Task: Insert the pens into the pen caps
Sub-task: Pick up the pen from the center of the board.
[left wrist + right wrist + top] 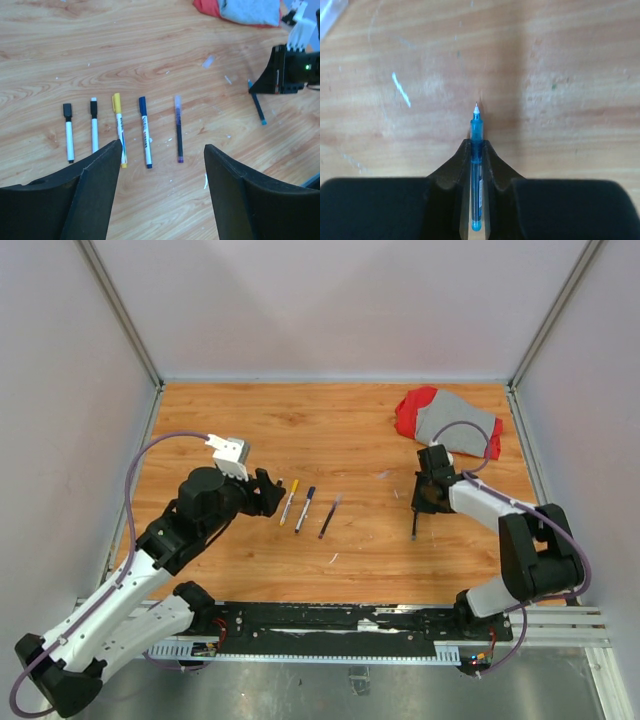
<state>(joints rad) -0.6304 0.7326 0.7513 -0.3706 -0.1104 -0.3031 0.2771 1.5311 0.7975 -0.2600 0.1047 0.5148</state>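
Observation:
Five pens lie in a row on the wooden table: two white ones with black caps (pixel 68 134) (pixel 94 131), a yellow-ended one (pixel 119 129), a blue-ended one (pixel 145 131) and a dark purple one (pixel 178 128). Three of them show in the top view (pixel 305 509). My left gripper (pixel 162 146) is open and empty, hovering just short of the row (pixel 270 492). My right gripper (pixel 477 145) is shut on a blue pen (pixel 476 131), its bare tip pointing to the back; it also shows in the top view (pixel 414 523). No loose dark pen cap shows.
A red and grey cloth (pixel 450 420) lies at the back right. A small clear tube-like piece (pixel 208 61) lies between the pens and the right gripper (pixel 290 70). A white scrap (pixel 334 558) lies near the front. Grey walls enclose the table.

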